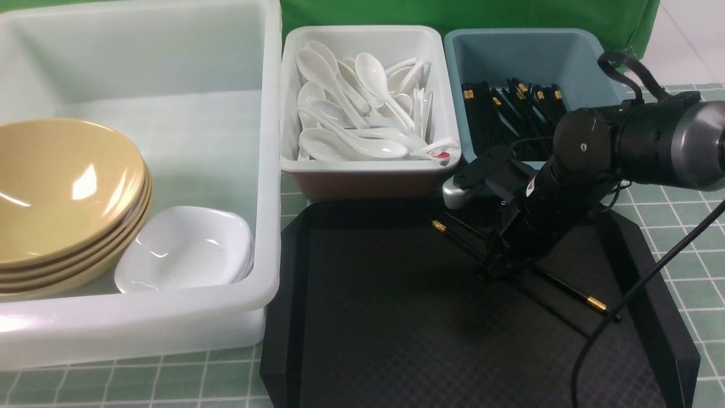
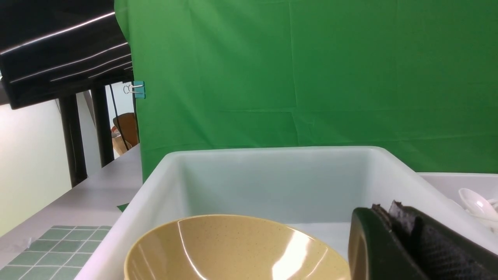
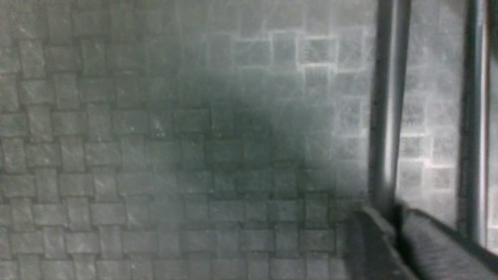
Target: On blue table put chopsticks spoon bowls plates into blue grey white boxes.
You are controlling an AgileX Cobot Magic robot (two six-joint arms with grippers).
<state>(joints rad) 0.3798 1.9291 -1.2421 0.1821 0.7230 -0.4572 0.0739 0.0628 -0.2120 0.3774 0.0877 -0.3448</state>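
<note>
Two thin black gold-banded chopsticks [image 1: 569,289] lie on the black textured tray [image 1: 368,317] beneath the right claw [image 1: 497,266]; whether its jaws grip them I cannot tell. The tray's raised rim stands near on the right, with bare tray surface leftward. The left claw [image 2: 393,213] is pressed closed.

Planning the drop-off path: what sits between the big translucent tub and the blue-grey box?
The white box, piled with white spoons, stands between the big tub and the blue-grey box. The front view shows this.
</note>
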